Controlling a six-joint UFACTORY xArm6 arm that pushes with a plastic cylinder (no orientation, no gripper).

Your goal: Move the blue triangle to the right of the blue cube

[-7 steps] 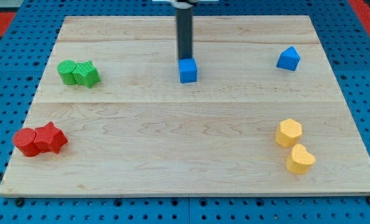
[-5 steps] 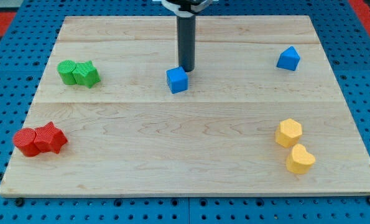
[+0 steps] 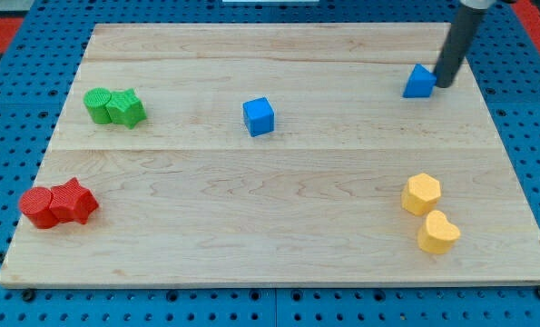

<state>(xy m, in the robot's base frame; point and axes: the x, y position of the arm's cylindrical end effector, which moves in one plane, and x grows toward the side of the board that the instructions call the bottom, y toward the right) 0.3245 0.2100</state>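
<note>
The blue triangle (image 3: 419,82) sits near the view's top right of the wooden board (image 3: 279,227). The blue cube (image 3: 259,117) lies near the board's middle, slightly above centre, far to the left of the triangle. My tip (image 3: 444,84) is at the triangle's right side, touching or nearly touching it; the dark rod rises from there up to the view's top edge.
Two green blocks (image 3: 113,106) sit together at the view's left. Two red blocks (image 3: 58,204) sit together at the lower left. Two yellow blocks (image 3: 429,212) lie at the lower right. Blue pegboard surrounds the board.
The rod pushed the blue cube down and left, then left it and moved across to the view's right, to the blue triangle's right side. The triangle has barely moved.
</note>
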